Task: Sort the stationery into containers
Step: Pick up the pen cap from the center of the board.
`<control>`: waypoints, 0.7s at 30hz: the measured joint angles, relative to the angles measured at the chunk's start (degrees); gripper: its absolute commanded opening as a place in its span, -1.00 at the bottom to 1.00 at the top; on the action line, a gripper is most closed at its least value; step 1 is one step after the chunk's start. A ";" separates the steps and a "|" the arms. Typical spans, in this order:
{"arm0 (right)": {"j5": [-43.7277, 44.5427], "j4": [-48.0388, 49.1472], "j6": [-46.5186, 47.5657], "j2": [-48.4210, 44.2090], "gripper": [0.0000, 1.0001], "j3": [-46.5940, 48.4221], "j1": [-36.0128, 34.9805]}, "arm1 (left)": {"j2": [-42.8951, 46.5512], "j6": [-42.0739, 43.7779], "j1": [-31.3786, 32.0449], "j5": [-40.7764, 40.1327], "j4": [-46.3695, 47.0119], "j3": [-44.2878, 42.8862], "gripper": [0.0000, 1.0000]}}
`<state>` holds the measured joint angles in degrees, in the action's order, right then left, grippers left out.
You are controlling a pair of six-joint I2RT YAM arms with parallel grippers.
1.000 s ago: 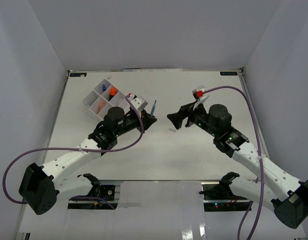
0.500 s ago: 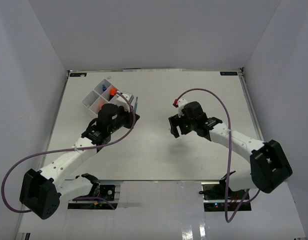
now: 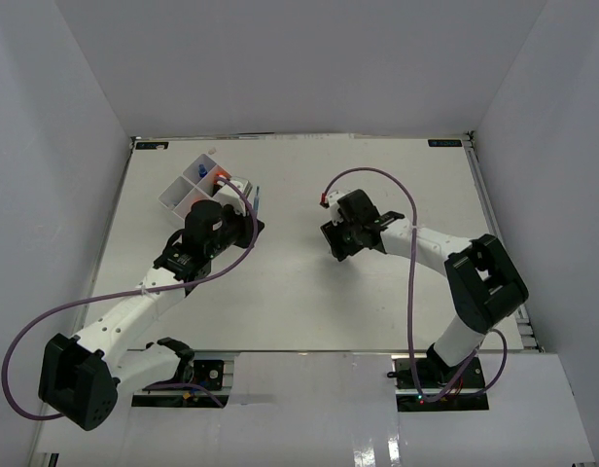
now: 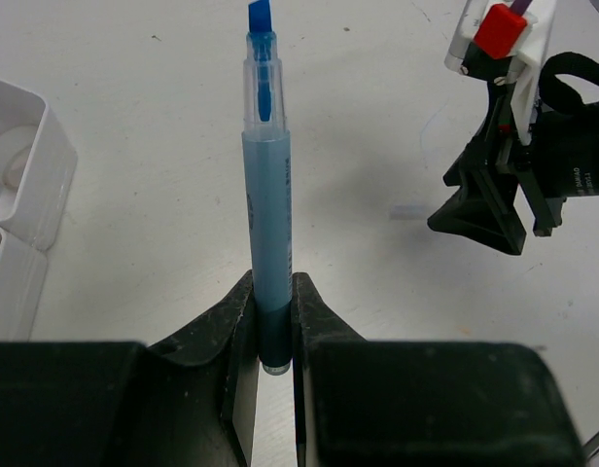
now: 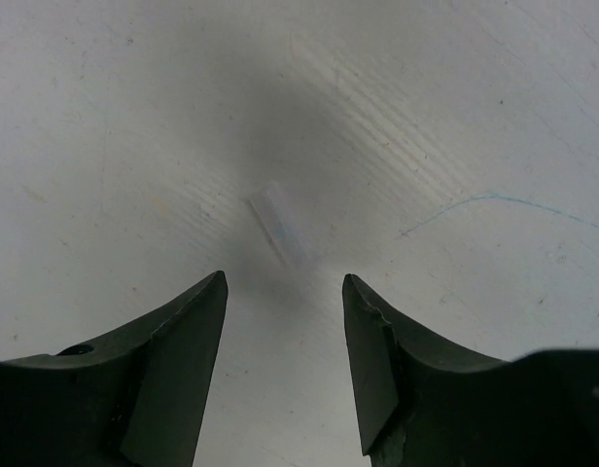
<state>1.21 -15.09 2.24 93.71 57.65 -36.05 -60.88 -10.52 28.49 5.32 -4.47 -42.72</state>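
Right now my left gripper (image 4: 272, 292) is clamped tight on a blue pen (image 4: 269, 195), and I see both fingers pressed against the dark lower end of its barrel. The pen sticks straight out ahead of the fingers. Its clear front section and blue tip point away from the wrist, and it is held off the table (image 3: 377, 311). From above, that arm reaches in from the near left. The pen sits just beside the near right corner of the white divided tray (image 3: 173, 199), not over any compartment. On the left wrist camera a rounded corner of the tray shows at the left edge, well clear of the pen.

Inside the tray I make out an orange-tipped thing (image 3: 220, 178) in the right-hand compartment and a blue-capped thing (image 3: 200, 170) in the far one. I cannot tell what else lies there.

My right gripper (image 5: 285, 292) is low over the middle of the table with its jaws partly apart and nothing held between them. A small pale piece (image 5: 280, 226) lies flat on the table just ahead of the fingertips, in line with the gap and slanted across it, touching neither finger. It is too blurred for me to say what it is. A thin blue line (image 5: 494, 199) is drawn on the table to its right.
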 measured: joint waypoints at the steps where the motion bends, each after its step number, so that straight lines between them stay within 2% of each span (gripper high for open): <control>1: 0.07 -0.26 0.31 0.83 0.14 0.76 0.00 | 0.00 0.00 0.00 0.00 -0.07 0.02 -1.00; 17: 2.58 -6.95 2.95 13.29 0.01 12.24 -1.44 | 0.24 -0.04 -0.04 1.95 -0.07 0.02 -1.00; 21: 2.93 -8.94 3.52 14.64 -0.09 13.77 -2.01 | 0.35 -0.04 -0.04 2.21 -0.07 0.02 -1.00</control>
<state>4.14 -24.03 5.76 108.36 71.42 -38.06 -60.53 -10.57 28.45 7.53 -4.54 -42.70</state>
